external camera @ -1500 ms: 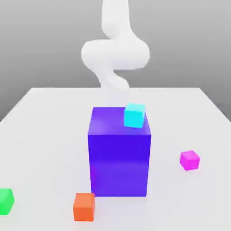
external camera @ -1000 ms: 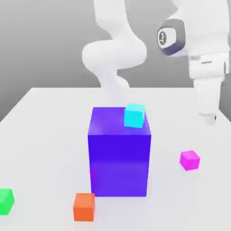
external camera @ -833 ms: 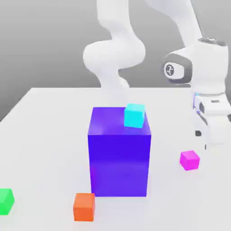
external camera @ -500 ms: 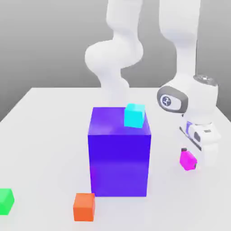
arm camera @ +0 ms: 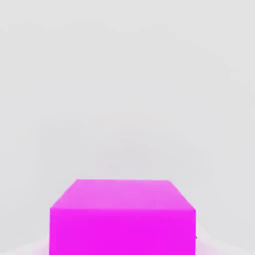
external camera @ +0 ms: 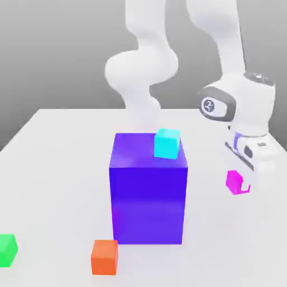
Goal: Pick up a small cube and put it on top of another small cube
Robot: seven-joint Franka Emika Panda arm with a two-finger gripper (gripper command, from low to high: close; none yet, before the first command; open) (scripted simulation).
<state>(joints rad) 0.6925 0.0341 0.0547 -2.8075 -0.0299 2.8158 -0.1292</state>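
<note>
magenta cube in gripper; big blue block beside

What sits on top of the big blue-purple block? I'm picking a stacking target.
A cyan small cube rests on the big blue-purple block, at its top's corner toward the exterior view's right. The block's underside is hidden.

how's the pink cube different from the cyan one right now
The pink cube hangs off the table at the gripper; the cyan cube rests on the big blue block. The pink sits lower than the cyan. Both look alike in size.
</note>
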